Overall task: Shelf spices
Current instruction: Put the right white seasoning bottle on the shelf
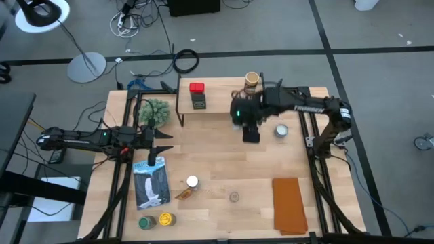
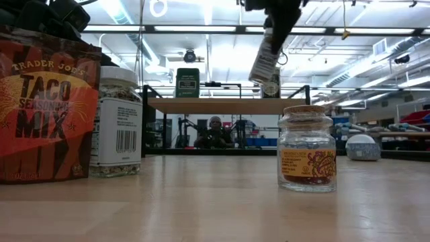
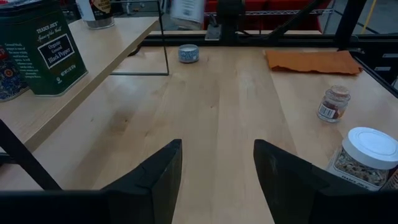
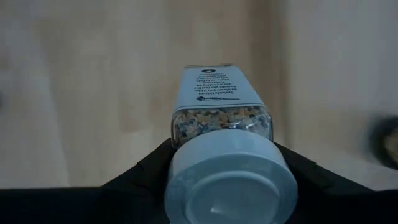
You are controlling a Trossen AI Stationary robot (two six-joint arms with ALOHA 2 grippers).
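Wooden bench under bright lights: the right gripper jaws clamp a small spice jar near its lid, frame centre, beside the shelf. Light, smooth, likely slippery. Left gripper waits, jaws apart.

Light wood shelf; clear glass jar, cork lid

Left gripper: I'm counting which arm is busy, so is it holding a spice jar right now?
No. The left gripper stands open with only bare table between its fingers.
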